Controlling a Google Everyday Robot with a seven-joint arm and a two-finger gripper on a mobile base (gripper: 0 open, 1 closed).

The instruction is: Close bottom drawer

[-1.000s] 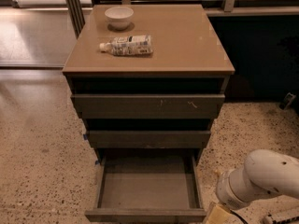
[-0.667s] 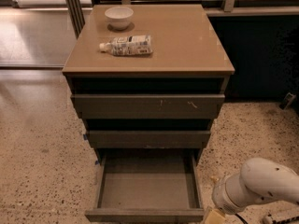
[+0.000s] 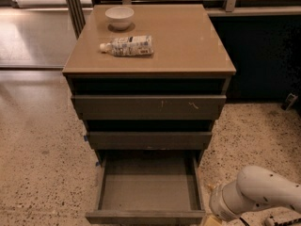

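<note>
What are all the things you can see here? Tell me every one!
cabinet: one, tan top, centre
bowl: one, white, cabinet top, back left
bottle: one, white, lying before the bowl
top drawer: one, grey-brown, widest
middle drawer: one, grey-brown, below it
bottom drawer: one, grey-brown, lowest, pulled out
floor: speckled beige, all around
arm: one, white, lower right
gripper: one, tan, bottom edge, right of bottom drawer

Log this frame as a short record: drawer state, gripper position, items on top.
bottom drawer: pulled out, box empty
gripper: at the picture's bottom edge, just right of the drawer's front corner, mostly cut off
cabinet top: white bowl at the back left; bottle lying on its side in front of it
task status: drawer not yet closed
</note>
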